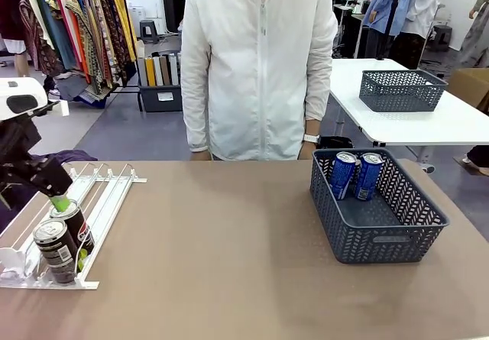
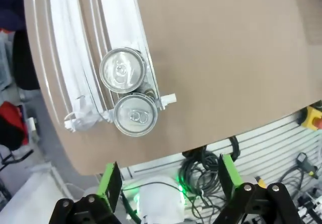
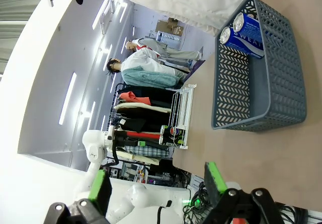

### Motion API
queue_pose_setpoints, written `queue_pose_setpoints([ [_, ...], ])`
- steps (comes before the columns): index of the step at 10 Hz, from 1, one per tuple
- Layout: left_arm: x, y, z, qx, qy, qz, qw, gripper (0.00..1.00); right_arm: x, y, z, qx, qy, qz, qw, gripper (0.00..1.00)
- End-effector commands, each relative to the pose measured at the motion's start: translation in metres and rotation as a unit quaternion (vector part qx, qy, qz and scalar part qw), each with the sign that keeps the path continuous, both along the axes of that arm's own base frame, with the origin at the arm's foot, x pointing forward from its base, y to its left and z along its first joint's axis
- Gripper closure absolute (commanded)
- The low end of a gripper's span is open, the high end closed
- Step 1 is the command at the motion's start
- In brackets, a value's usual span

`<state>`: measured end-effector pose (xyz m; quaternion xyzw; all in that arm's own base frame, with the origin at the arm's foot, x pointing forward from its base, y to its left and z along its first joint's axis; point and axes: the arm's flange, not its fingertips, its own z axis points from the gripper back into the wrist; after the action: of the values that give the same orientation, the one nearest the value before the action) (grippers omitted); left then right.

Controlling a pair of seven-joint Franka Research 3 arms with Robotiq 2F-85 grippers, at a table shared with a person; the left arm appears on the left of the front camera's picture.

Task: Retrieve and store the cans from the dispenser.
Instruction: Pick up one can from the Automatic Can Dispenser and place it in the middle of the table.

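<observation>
**A:** Where is the left gripper [image 2: 168,181]?

**B:** At the near-left corner of the table [image 1: 229,271], above the near end of the dispenser [image 1: 107,195]. Its jaws stand wide apart with nothing between them.

**A:** And the cans there?

**B:** Two dark cans [image 1: 57,250] stand upright in the dispenser lane nearer the table's middle. They sit one just behind the other, and the nearer one is at the end stop. In the left wrist view their silver tops lie ahead of the fingertips, off toward one finger rather than centred in the gap.

**A:** Is the gripper touching them?

**B:** From the front, a green pad [image 1: 59,202] sits right at the top of the farther can. I can't tell whether it makes contact.

**A:** What about the right gripper [image 3: 157,183]?

**B:** It is spread wide too and holds nothing. The dark grey basket [image 3: 261,83] lies well ahead of it, on the right side of the table.

**A:** Is anything in the basket?

**B:** Two blue cans [image 1: 343,174] sit side by side, leaning against its far wall. A person [image 1: 260,65] in a white jacket stands at the far edge of the table, between the dispenser and the basket.
</observation>
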<state>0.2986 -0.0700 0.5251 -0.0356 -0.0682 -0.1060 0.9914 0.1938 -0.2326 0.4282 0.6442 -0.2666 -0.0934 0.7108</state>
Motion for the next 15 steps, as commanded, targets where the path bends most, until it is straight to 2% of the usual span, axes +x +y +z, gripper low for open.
queue_pose_setpoints([
  [1, -0.011, 0.009, 0.003, 0.009, 0.004, -0.005, 1.000, 0.00, 0.003, 0.002, 0.003, 0.003, -0.016, -0.004, 1.000, 0.00],
  [5, 0.017, 0.011, -0.029, 0.014, 0.001, 0.052, 0.999, 0.00, 0.003, 0.002, 0.003, 0.003, -0.016, -0.004, 1.000, 0.00],
  [11, 0.049, 0.031, -0.096, 0.040, 0.062, 0.110, 0.991, 0.00, 0.003, 0.002, 0.003, 0.003, -0.016, -0.004, 1.000, 0.00],
  [12, 0.051, 0.031, -0.104, 0.039, 0.082, 0.097, 0.991, 0.00, 0.003, 0.002, 0.003, 0.003, -0.016, -0.004, 1.000, 0.00],
  [15, 0.056, 0.029, -0.122, 0.049, 0.107, 0.100, 0.988, 0.00, 0.003, 0.002, 0.003, 0.003, -0.016, -0.004, 1.000, 0.00],
])
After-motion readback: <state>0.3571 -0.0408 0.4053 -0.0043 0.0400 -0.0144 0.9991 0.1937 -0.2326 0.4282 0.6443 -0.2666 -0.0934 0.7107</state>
